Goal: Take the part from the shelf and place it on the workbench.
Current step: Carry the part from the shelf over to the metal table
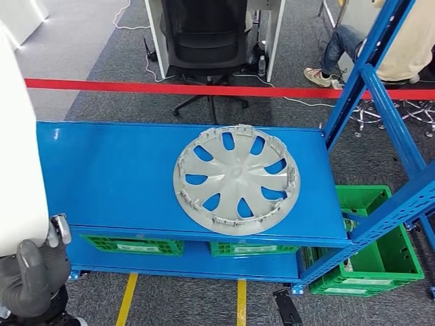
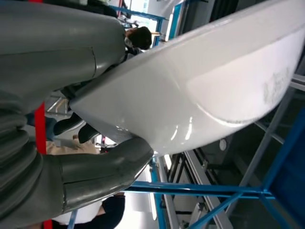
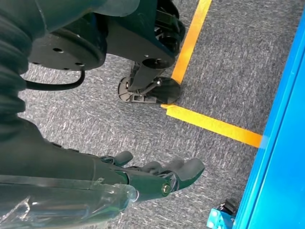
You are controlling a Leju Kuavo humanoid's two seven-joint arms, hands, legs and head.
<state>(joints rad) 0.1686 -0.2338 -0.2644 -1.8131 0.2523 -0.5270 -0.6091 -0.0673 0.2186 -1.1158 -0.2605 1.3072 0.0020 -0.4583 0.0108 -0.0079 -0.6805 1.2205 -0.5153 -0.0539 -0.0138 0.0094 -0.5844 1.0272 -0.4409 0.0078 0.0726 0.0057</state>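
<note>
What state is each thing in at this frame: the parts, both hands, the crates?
White part: gripped by the left hand, lifted.
Left hand: fingers closed around the white part's edge.
Right hand: holding nothing, hanging over the carpet.
Wheel cover: lying flat on the blue shelf, untouched.
Green crate: on the floor, open-topped.

Blue metal workbench (image 1: 117,176), grey spoked wheel cover (image 1: 237,179) lying flat right of centre, green crates (image 1: 134,245) beneath
</note>
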